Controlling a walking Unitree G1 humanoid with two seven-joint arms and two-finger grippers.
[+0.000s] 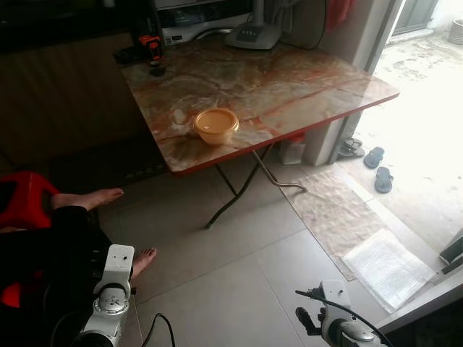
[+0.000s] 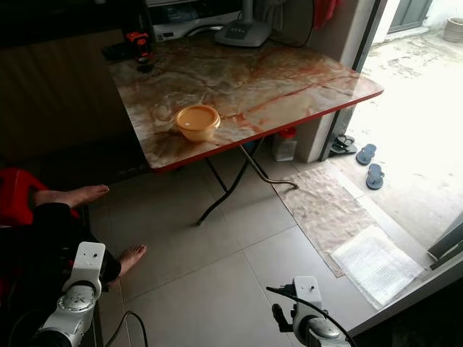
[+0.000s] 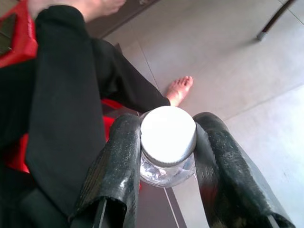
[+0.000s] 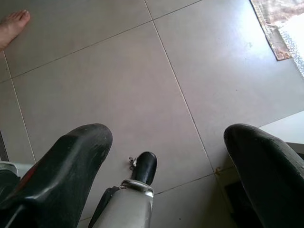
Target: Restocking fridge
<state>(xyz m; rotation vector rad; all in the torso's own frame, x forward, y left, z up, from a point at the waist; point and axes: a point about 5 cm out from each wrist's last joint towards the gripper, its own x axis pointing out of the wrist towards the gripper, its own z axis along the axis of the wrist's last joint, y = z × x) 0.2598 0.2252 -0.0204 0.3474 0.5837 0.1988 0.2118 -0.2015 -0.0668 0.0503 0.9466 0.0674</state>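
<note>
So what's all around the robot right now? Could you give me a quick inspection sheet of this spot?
Surface: marble-patterned folding table with a red edge, on a tiled floor.
Job's things: yellow lidded container near the table's front edge; clear bottle with a white cap clamped in the left gripper.
Clutter: red and black tool and a grey appliance base at the table's far side.
Grippers: left gripper shut on the bottle; right gripper open above the floor, holding nothing.
Cables: black cable by the left arm.
Surroundings: seated person's bare feet beside a red chair; sandals at the open doorway; floor mat.
</note>
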